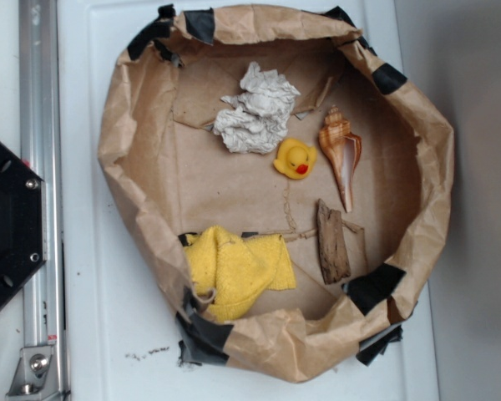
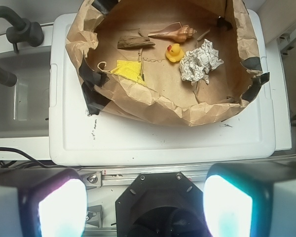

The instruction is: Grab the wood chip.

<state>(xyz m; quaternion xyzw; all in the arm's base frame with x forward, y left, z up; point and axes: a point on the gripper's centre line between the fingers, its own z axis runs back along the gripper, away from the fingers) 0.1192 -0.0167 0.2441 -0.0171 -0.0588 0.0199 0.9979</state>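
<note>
The wood chip [image 1: 332, 242] is a rough dark brown flat piece lying inside the brown paper basin [image 1: 121, 125], near its lower right wall. In the wrist view the wood chip [image 2: 134, 42] lies at the far side of the basin, left of the seashell. My gripper [image 2: 145, 205] shows only in the wrist view, high above the robot's black base and well short of the basin. It is open, with its two pale glowing pads [image 2: 61, 210] set wide apart and nothing between them. The exterior view does not show the gripper.
An orange-and-cream spiral seashell [image 1: 341, 154], a yellow rubber duck [image 1: 296, 158], a crumpled white paper ball [image 1: 255, 109] and a yellow cloth [image 1: 238, 267] share the basin. The basin sits on a white tabletop [image 2: 153, 138]. The black base [image 1: 8, 225] and a metal rail [image 1: 42, 200] stand at the left.
</note>
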